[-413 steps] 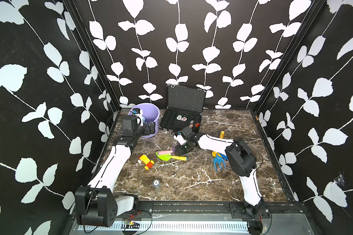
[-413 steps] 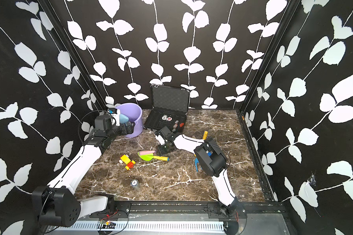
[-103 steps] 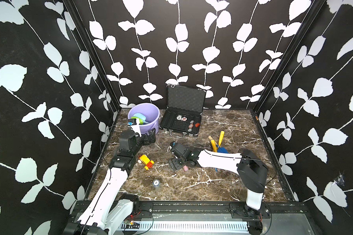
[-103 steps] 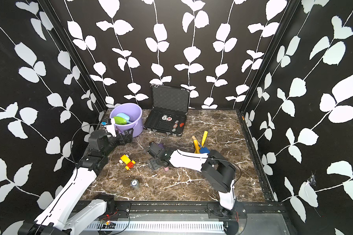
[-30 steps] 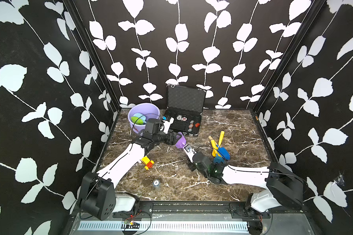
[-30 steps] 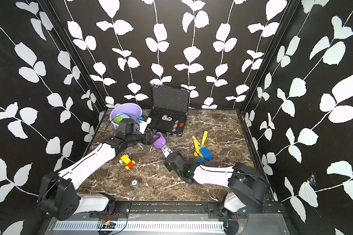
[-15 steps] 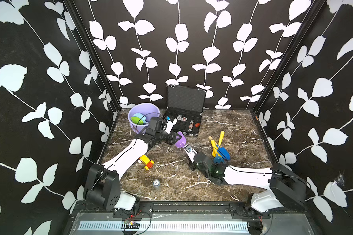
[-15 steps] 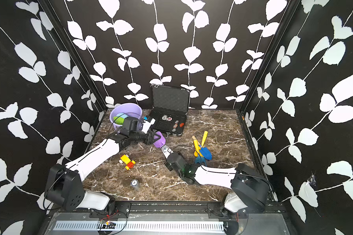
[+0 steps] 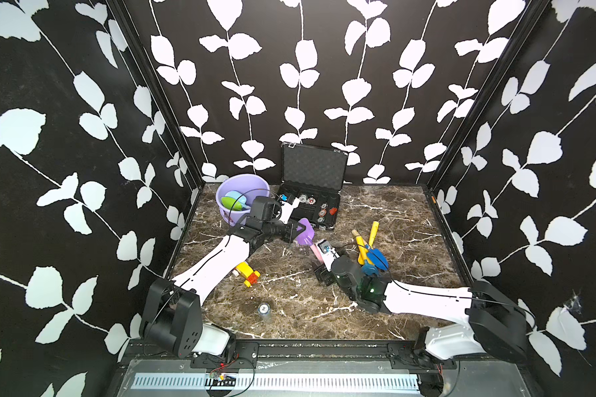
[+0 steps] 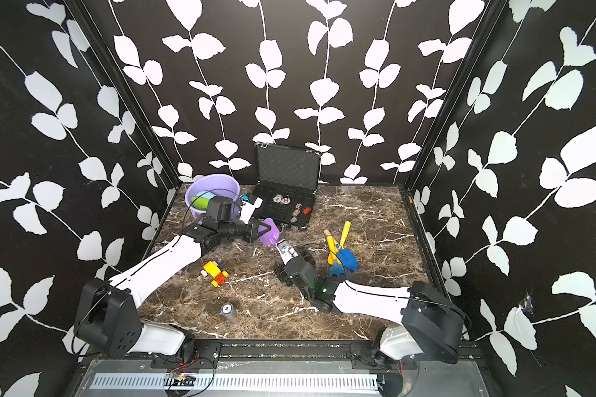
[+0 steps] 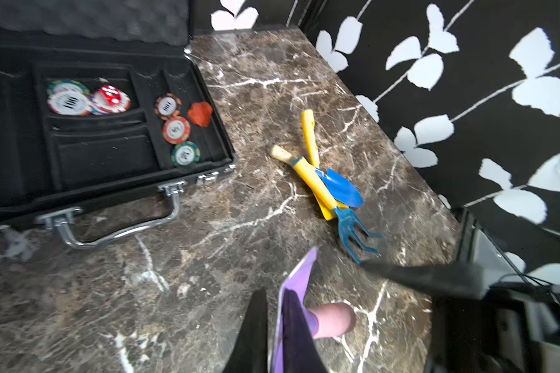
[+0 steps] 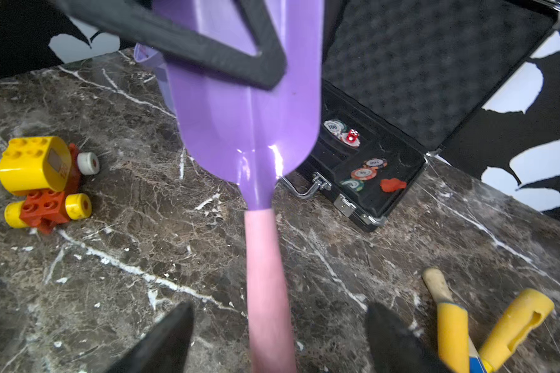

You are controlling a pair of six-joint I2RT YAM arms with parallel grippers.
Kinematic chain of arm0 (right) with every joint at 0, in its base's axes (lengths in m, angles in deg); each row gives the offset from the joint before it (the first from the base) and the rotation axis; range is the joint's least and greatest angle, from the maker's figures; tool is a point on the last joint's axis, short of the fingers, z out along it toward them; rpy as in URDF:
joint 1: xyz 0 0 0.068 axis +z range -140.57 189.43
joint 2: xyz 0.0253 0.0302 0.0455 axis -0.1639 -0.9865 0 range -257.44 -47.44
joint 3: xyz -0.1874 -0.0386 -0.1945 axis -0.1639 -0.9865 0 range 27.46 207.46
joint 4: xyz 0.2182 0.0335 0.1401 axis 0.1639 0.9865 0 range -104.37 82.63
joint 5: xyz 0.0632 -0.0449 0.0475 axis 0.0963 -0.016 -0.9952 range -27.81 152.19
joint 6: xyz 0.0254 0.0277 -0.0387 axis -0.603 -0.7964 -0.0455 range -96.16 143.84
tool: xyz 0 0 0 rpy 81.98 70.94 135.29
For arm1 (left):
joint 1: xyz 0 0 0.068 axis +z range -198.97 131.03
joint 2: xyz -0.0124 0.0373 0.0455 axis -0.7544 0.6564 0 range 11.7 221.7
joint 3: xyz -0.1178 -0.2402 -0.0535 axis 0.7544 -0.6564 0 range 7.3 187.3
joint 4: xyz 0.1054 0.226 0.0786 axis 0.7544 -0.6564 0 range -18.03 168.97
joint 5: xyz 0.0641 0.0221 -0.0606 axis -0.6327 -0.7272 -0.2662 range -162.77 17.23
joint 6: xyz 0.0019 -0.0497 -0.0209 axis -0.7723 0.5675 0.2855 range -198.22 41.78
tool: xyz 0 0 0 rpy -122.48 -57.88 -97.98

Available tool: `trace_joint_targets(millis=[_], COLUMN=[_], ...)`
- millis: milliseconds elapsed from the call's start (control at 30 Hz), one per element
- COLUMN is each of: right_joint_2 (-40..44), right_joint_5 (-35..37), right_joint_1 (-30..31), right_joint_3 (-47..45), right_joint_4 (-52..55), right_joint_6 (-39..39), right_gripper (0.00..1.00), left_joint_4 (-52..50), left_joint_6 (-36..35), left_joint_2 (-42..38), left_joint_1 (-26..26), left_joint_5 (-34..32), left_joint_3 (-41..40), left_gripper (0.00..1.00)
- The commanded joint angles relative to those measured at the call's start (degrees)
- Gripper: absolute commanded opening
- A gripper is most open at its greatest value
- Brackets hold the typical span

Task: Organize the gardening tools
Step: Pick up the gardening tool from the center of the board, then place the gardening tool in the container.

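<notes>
Right hand point(image 12: 278, 318) has just spread; the purple scoop point(image 12: 249, 122) handle lies between its fingers. We note left hand point(image 9: 297, 229) pinching the blade.

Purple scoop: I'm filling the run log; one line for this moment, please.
left fingers: shut on purple scoop head | right fingers: open, either side of pink handle
</notes>
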Motion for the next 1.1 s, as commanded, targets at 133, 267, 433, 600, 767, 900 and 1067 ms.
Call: trace_joint_targets(millis=[133,267,433,600,767,900,1067], right_joint_2=[3.86,5.00,7.79,10.64,14.28,16.64,18.40], right_joint_5=[5.22,9.61,12.86,11.11,8.64,7.52,5.19], right_joint_1=[-3.82,-6.97,-10.57,-14.63,-18.26,-20.15,-22.24], right_joint_3=[4.46,6.21,4.91,3.44,-0.10,-1.90,-2.13], right_joint_4=[12.22,22.50,29.68,34.20,33.45,33.30,35.14], right_joint_6=[-12.13,-18.63,-23.74,-27.06,-28.25,-28.16,-27.59], right_gripper=[0.99,0.99,0.99,0.99,0.99,0.99,0.99], left_joint_4=[3.48,2.47,0.58,-0.25,-0.35,1.39,4.34], left_joint_6=[-1.56,-3.36,-6.91,-11.82,-17.82,-21.29,-23.67], left_joint_2=[-7.07,-9.17,-11.25,-11.61,-9.29,-6.16,-2.39], left_joint_1=[0.21,0.23,0.23,0.23,0.67,2.91,7.38], left_joint_5=[-9.28,-16.14,-29.82,-41.59,-52.48,-56.67,-59.14], left_joint_3=[0.75,2.41,5.84,11.69,18.22,22.14,23.50], left_gripper=[0.00,0.00,0.00,0.00,0.00,0.00,0.00])
